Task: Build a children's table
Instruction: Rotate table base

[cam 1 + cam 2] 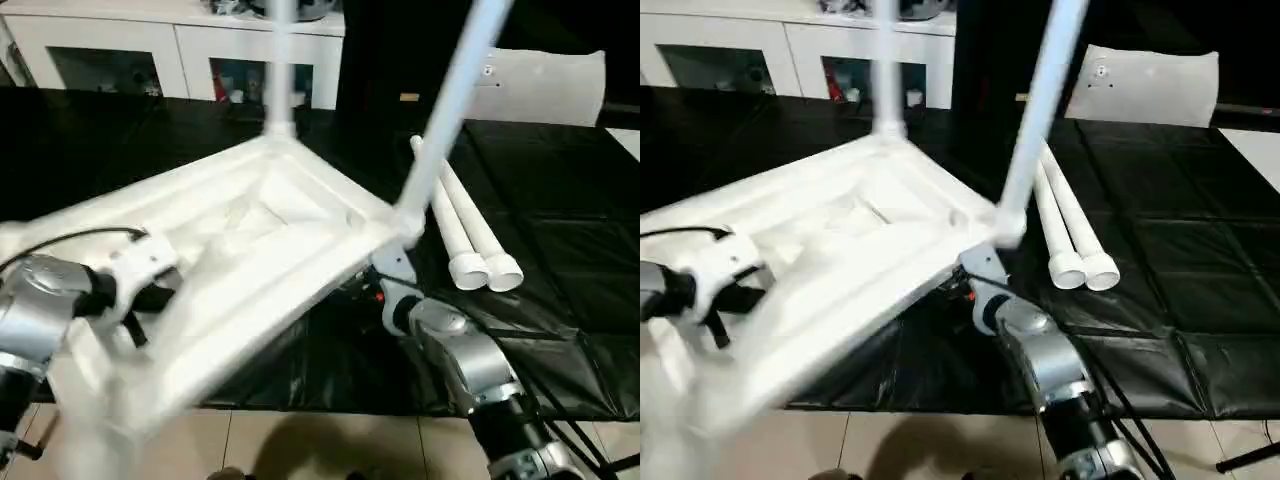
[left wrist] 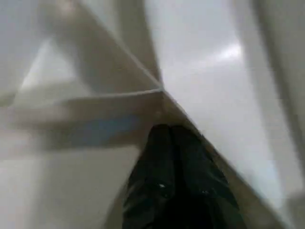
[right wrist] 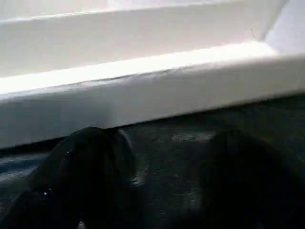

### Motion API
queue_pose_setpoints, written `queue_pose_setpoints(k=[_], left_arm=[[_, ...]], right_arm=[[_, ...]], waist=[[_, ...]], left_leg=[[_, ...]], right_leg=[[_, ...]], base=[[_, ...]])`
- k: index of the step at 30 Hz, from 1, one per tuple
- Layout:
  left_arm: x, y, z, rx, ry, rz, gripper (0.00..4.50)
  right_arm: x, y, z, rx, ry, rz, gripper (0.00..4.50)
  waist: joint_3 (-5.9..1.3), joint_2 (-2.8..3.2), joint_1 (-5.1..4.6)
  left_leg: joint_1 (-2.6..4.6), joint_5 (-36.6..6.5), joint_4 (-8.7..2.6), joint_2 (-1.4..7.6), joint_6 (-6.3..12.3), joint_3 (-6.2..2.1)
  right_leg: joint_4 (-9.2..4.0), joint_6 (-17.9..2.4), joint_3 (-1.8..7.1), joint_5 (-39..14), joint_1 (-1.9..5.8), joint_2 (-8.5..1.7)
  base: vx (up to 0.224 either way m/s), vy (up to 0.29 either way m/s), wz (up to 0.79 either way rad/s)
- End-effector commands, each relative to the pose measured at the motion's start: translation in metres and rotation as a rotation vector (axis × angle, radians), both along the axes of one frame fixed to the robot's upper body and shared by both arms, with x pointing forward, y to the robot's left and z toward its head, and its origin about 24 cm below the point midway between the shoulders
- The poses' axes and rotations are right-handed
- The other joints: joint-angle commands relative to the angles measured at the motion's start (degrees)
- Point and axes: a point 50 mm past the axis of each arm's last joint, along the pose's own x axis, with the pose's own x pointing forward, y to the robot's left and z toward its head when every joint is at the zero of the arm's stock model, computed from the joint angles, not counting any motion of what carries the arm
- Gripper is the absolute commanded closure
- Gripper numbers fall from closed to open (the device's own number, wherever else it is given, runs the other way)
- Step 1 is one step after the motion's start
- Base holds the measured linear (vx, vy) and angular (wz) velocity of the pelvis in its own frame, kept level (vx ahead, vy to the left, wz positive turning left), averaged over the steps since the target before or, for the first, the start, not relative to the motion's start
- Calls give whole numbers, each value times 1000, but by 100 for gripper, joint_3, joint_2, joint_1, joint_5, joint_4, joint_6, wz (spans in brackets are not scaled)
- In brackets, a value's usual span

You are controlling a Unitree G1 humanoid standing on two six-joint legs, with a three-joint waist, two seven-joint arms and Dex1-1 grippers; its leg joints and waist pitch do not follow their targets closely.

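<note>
I see the tabletop (image 1: 250,250) tilted, underside up, over the black mat (image 1: 560,250), two legs (image 1: 450,110) socketed, two spare legs (image 1: 465,225) lying beside. Left gripper (image 2: 176,143) pinched shut against a rib; right gripper (image 3: 157,157) spread open, just below the rim.

Tabletop (image 1: 250,250): white plastic, underside up. Two fitted legs (image 1: 455,90) and two loose legs (image 1: 462,225): white tubes. Work surface (image 1: 560,260): black, shiny, creased into a grid of squares. Cabinet (image 1: 180,50): white, dark glass doors. Flat board (image 1: 545,85): white. Forearms (image 1: 465,365): silver. Left gripper (image 1: 145,300): black fingers. Right gripper fingers (image 3: 90,171): black. Floor (image 1: 330,445): beige tile.
</note>
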Motion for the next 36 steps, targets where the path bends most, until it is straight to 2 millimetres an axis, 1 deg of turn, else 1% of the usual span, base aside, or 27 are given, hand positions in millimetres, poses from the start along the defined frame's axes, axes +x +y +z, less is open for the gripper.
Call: queue_pose_setpoints(k=[1, 2, 3, 5, 7, 8, 10, 11, 12, 13, 16, 17, 18, 19, 20, 21, 22, 23, 25, 26, 28, 29, 30, 31, 32, 35, 36], left_arm=[[-4, -36, 3, -150, 42, -149, 443], [-4, -48, 4, -202, 41, -190, 443], [-2, -53, 5, -213, 30, -196, 443], [1, -59, 7, -229, 18, -207, 443], [2, -63, 9, -246, 11, -217, 443], [5, -70, 12, -280, 0, -225, 443], [9, -79, 18, -325, -17, -229, 443], [13, -84, 21, -334, -36, -221, 443], [14, -85, 21, -335, -40, -219, 443], [24, -87, 21, -307, -94, -181, 443], [42, -86, 20, -258, -194, -94, 443], [48, -84, 21, -238, -234, -55, 443], [48, -84, 21, -238, -234, -55, 443], [56, -82, 22, -220, -275, -8, 443], [64, -81, 23, -208, -315, 41, 443], [70, -80, 25, -204, -354, 88, 443], [74, -80, 25, -196, -376, 111, 443], [76, -79, 25, -190, -390, 125, 443], [84, -81, 24, -191, -459, 160, 443], [86, -82, 23, -192, -483, 159, 443], [88, -82, 20, -194, -538, 176, 443], [87, -81, 18, -200, -573, 171, 443], [87, -81, 18, -204, -584, 167, 443], [86, -81, 19, -233, -587, 168, 443], [85, -81, 20, -243, -587, 168, 443], [80, -81, 29, -332, -601, 152, 443], [78, -78, 33, -354, -606, 145, 443]], right_arm=[[8, 7, 6, -7, -28, 10, 0], [12, 7, 8, -7, -39, 6, 0], [13, 7, 9, -8, -44, 4, 0], [15, 7, 9, -7, -51, 3, 0], [16, 7, 10, -6, -54, 3, 0], [17, 6, 10, -6, -58, 3, 0], [19, 6, 10, -7, -64, 2, 0], [20, 6, 11, -9, -70, -2, 0], [20, 6, 11, -9, -71, -3, 0], [22, 5, 12, -6, -79, -12, 0], [25, 4, 14, 1, -97, -30, 0], [26, 3, 16, 6, -105, -39, 0], [26, 3, 16, 6, -105, -39, 0], [27, 1, 18, 11, -113, -47, 0], [29, -2, 21, 10, -135, -65, 0], [32, -6, 25, -14, -170, -78, 0], [33, -9, 27, -30, -196, -76, 0], [34, -10, 29, -40, -212, -74, 0], [38, -15, 38, 18, -221, -106, 0], [41, -18, 43, 21, -241, -137, 0], [49, -27, 55, -6, -302, -228, 0], [56, -35, 61, -44, -280, -315, 0], [57, -37, 62, -59, -264, -332, 0], [60, -40, 63, -85, -225, -363, 0], [61, -41, 64, -89, -219, -371, 0], [69, -45, 73, -94, -157, -373, 0], [73, -45, 77, -61, -142, -331, 0]], waist=[[-343, 152, -32], [-344, 154, -25], [-346, 143, -26], [-356, 148, -23], [-379, 137, -12], [-387, 124, -21], [-408, 136, -16], [-404, 121, -18], [-404, 121, -18], [-400, 113, -22], [-394, 107, -13], [-402, 127, -2], [-398, 118, -12], [-408, 115, -5], [-404, 115, -10], [-406, 104, -9], [-421, 132, 12], [-420, 118, 6], [-425, 118, 7], [-431, 148, 12], [-444, 118, 13], [-443, 155, 16], [-455, 135, 3], [-453, 136, 10], [-449, 153, 0], [-451, 152, 10], [-446, 167, 22]], left_leg=[[117, -1562, -449, 216, -301, -75], [110, -1525, -447, 209, -296, -79], [104, -1477, -437, 205, -297, -71], [109, -1392, -425, 200, -276, -59], [75, -1228, -417, 195, -247, -63], [68, -1101, -408, 194, -214, -51], [58, -906, -390, 188, -174, -51], [51, -841, -381, 179, -141, -41], [51, -841, -381, 179, -141, -41], [50, -870, -377, 177, -128, -39], [45, -930, -370, 159, -92, -34], [54, -958, -370, 172, -118, -48], [52, -981, -370, 166, -109, -42], [55, -1006, -377, 184, -120, -58], [59, -1047, -369, 164, -118, -46], [45, -1016, -363, 162, -116, -45], [59, -984, -359, 174, -132, -58], [49, -960, -361, 178, -123, -58], [33, -912, -348, 159, -41, -53], [42, -895, -349, 173, -49, -63], [33, -771, -342, 171, -33, -59], [32, -681, -339, 158, -47, -60], [33, -643, -340, 146, -70, -58], [44, -664, -339, 154, -77, -52], [45, -678, -341, 158, -104, -54], [44, -777, -339, 165, -126, -52], [63, -872, -329, 178, -120, -40]], right_leg=[[-416, -1118, 295, -1357, 202, -413], [-422, -1120, 291, -1373, 208, -413], [-421, -1136, 294, -1351, 209, -412], [-420, -1138, 294, -1238, 209, -400], [-393, -1140, 291, -1030, 256, -406], [-370, -1159, 289, -843, 260, -394], [-344, -1197, 281, -562, 280, -385], [-341, -1249, 275, -468, 287, -377], [-341, -1249, 275, -468, 287, -377], [-349, -1252, 277, -521, 291, -379], [-396, -1156, 277, -744, 298, -369], [-389, -1129, 271, -777, 300, -379], [-401, -1111, 270, -809, 292, -365], [-387, -1114, 266, -827, 300, -384], [-408, -1083, 264, -887, 290, -364], [-409, -1086, 265, -843, 299, -367], [-390, -1107, 263, -781, 306, -387], [-384, -1129, 258, -700, 305, -381], [-386, -1180, 260, -509, 317, -365], [-363, -1201, 261, -442, 324, -381], [-347, -1215, 259, -264, 335, -375], [-336, -1221, 260, -197, 328, -367], [-329, -1229, 256, -180, 351, -353], [-333, -1225, 258, -192, 338, -359], [-322, -1235, 254, -201, 341, -355], [-321, -1304, 254, -267, 348, -383], [-328, -1322, 256, -303, 318, -386]], base=[[0, 0, 0], [0, 0, 0], [0, 0, 0], [0, 0, 0], [0, 0, 0], [0, 0, 0], [0, 0, 0], [0, 0, 0], [0, 0, 0], [0, 0, 0], [0, 0, 0], [0, 0, 0], [0, 0, 0], [0, 0, 0], [0, 0, 0], [0, 0, 0], [0, 0, 0], [0, 0, 0], [0, 0, 0], [0, 0, 0], [0, 0, 0], [0, 0, 0], [0, 0, 0], [0, 0, 0], [0, 0, 0], [0, 0, 0], [0, 0, 0]])
